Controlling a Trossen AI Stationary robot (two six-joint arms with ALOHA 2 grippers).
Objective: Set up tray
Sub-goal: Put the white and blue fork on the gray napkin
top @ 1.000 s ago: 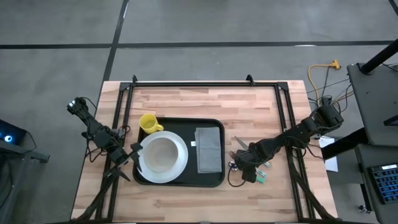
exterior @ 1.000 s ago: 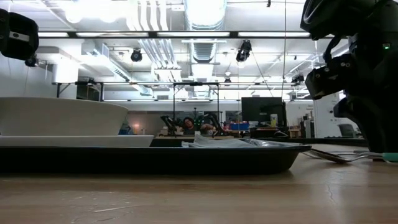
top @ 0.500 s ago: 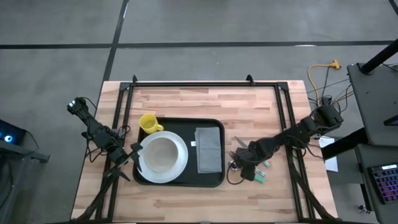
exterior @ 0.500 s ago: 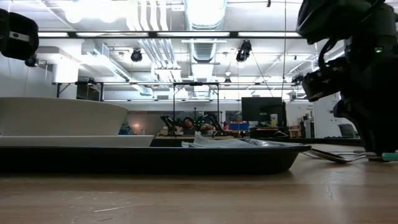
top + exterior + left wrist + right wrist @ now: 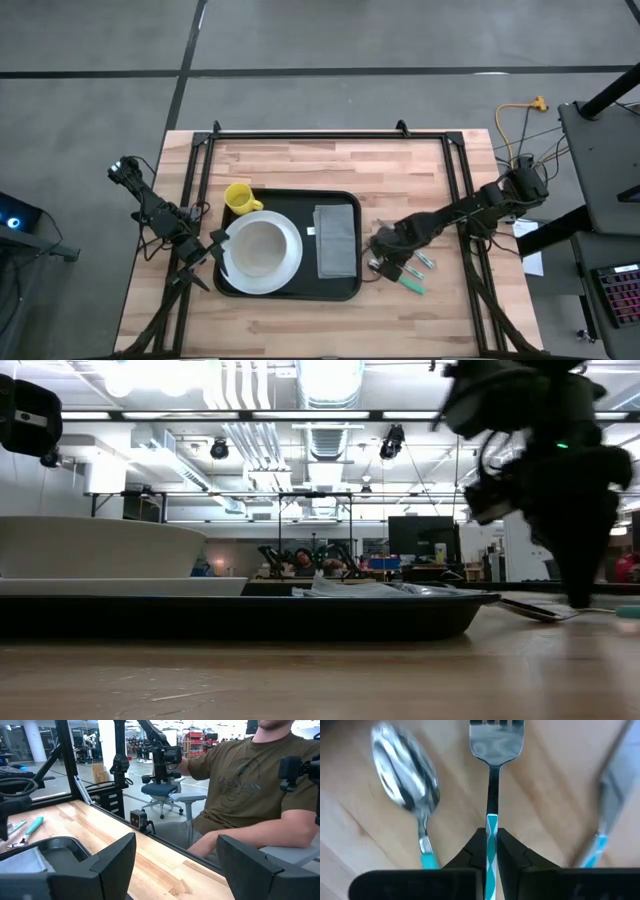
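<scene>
- Tray [image 5: 290, 288] still without cutlery — right end effector [image 5: 491, 851] clamped on fork [image 5: 492, 750] handle.
- Thin grip: may slip, twist, nudge spoon [image 5: 407, 775].
- Left end effector [image 5: 175, 865] agape, idle.

light wood plank tabletop [image 5: 300, 160], black metal frame rails along its far edge and both sides. lying directly on it: black tray [image 5: 290, 292] left of centre, long side running left-right, with rounded corners and a low rim. on bare wood just right of the tray, a small cluster of cutlery with teal handles: a fork [image 5: 493, 750], a spoon [image 5: 406, 775] beside it and a third piece [image 5: 610, 795] on the fork's other side, blurred, type unclear. the fork's handle sits pinched between the right arm's closed jaws, fork head over the wood. from the low camera the tray [image 5: 250, 615] sits flat on the wood, with cutlery [image 5: 535, 610] low on the surface beside its right end.
</scene>
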